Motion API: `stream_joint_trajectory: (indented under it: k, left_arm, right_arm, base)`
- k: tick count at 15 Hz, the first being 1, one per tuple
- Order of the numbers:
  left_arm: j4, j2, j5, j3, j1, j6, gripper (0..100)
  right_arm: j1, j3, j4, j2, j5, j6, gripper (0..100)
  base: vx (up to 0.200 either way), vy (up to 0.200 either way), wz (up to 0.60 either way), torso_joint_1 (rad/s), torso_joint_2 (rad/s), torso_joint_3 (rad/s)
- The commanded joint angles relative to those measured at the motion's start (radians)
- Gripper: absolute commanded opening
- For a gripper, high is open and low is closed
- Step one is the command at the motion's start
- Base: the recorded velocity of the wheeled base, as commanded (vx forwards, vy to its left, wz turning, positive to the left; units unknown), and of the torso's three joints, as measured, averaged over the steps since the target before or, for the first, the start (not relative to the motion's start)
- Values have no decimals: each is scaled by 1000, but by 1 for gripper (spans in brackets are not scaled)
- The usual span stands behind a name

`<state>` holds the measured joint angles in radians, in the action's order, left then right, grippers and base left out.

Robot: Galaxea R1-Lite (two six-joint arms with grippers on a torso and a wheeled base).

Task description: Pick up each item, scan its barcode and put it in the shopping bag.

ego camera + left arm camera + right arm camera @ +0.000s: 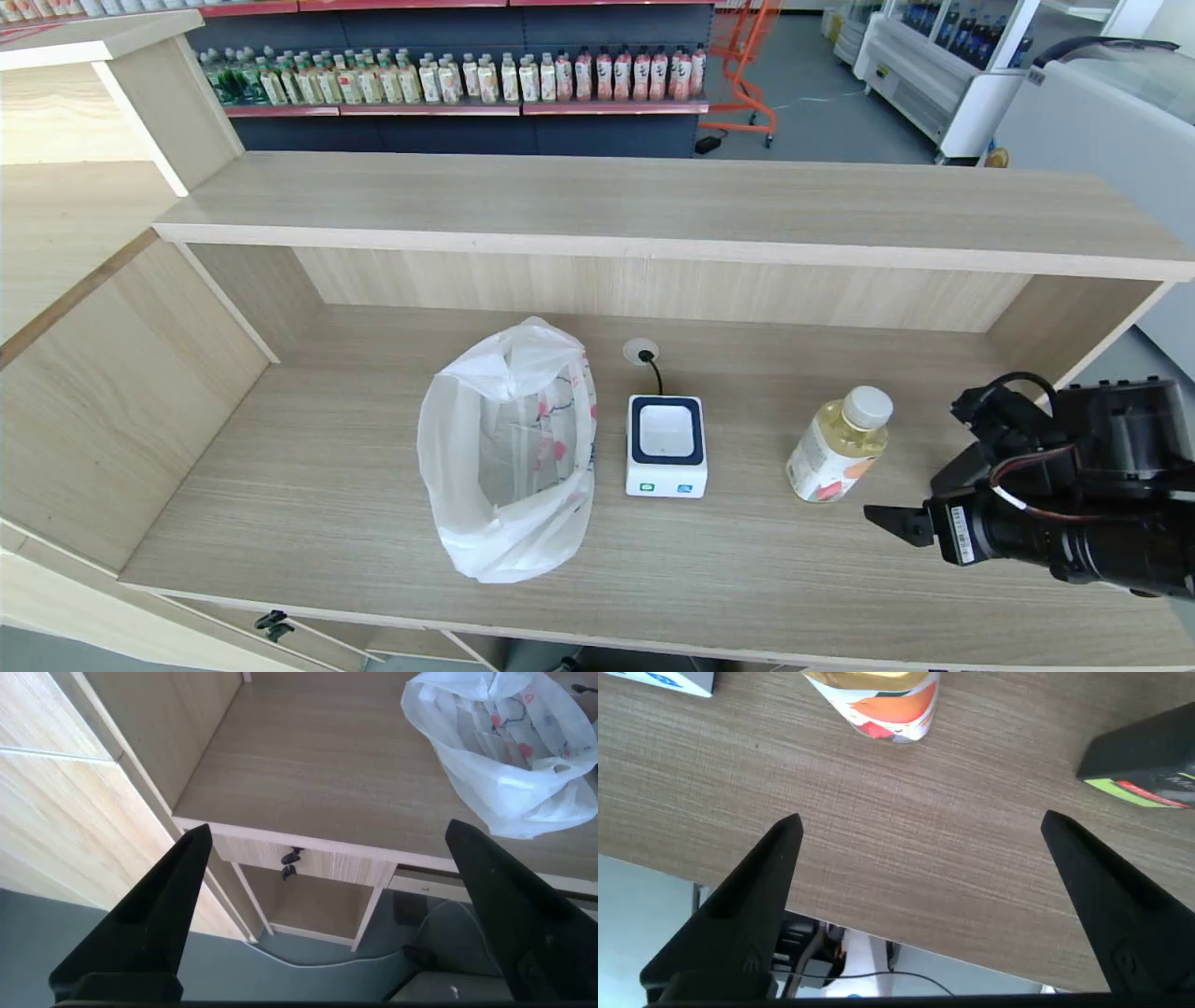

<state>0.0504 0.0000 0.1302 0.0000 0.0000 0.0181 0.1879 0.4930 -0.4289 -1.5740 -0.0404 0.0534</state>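
A bottle of yellow drink point(838, 448) with a white cap stands upright on the wooden counter point(308, 504), right of the scanner point(665, 445). The white shopping bag point(509, 457) stands open to the scanner's left. My right gripper point(920, 499) hovers open over the counter's front right, a short way from the bottle, with nothing between its fingers. In the right wrist view the bottle's base point(878, 700) lies beyond the open right gripper point(922, 826). My left gripper point(327, 835) is open and empty, high in front of the counter's front edge, with the bag point(509, 747) off to one side.
The counter has a raised back shelf point(653, 201) and side walls. The scanner's cable runs to a grommet point(640, 352) behind it. A dark box-like object point(1148, 761) lies on the counter near the right gripper. A drawer front with a lock point(290, 859) sits under the counter edge.
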Motion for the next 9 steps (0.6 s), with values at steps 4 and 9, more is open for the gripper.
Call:
stream_joint_trajectory:
  k: [4,9]
  left_arm:
    - [0,2,0,0,0,0,100]
    - [0,0,0,0,0,0,100]
  right_arm:
    - [105,-4,-228,-208,160,-30,100]
    - [151,-7,-419,-331,243,-29,100]
  base:
    - [0,0,0,0,0,0]
    - [0,0,0,0,0,0]
